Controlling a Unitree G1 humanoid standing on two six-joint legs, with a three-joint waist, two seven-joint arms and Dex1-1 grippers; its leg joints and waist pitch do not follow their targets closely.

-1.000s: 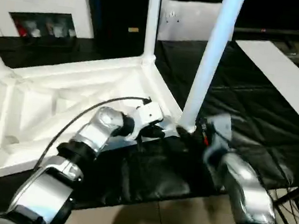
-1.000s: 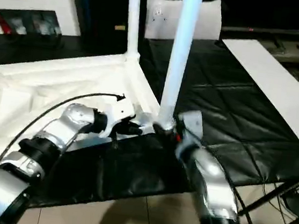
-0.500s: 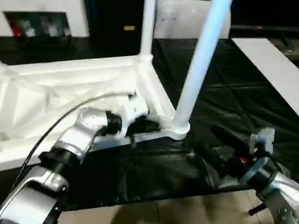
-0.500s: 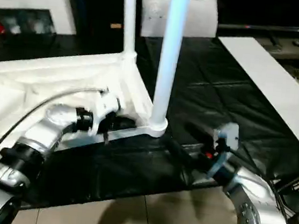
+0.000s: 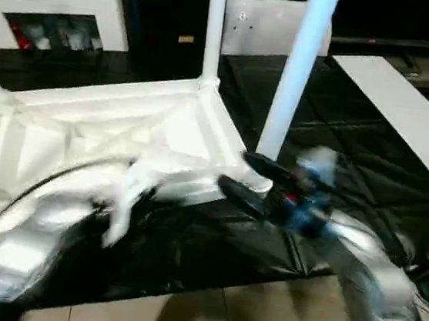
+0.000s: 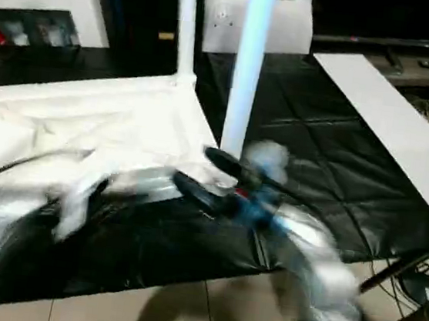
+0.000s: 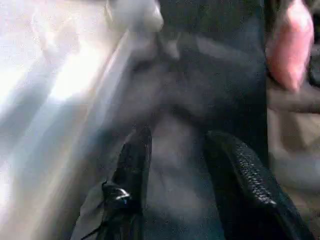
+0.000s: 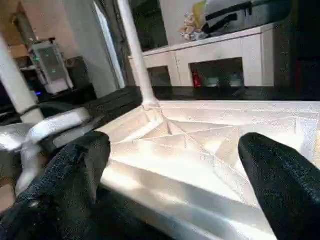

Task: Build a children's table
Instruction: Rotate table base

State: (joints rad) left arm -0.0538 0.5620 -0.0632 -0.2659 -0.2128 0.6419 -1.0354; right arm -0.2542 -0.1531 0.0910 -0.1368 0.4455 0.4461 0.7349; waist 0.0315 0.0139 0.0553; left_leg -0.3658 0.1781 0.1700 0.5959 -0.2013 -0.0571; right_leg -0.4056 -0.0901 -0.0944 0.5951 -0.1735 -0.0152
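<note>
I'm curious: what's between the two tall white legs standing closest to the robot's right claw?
The white ribbed tabletop's raised edge joins those round tube legs, seen in the left eye view.

Right gripper point(image 6: 201, 173), fingers spread, beside the upturned tabletop's point(image 6: 87, 119) near leg point(image 6: 248, 71), apparently untouching.

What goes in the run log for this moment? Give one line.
tabletop: upside down on black mat | near corner leg: upright in socket | right pincer: open, empty, beside that socket | left pincer: empty
</note>
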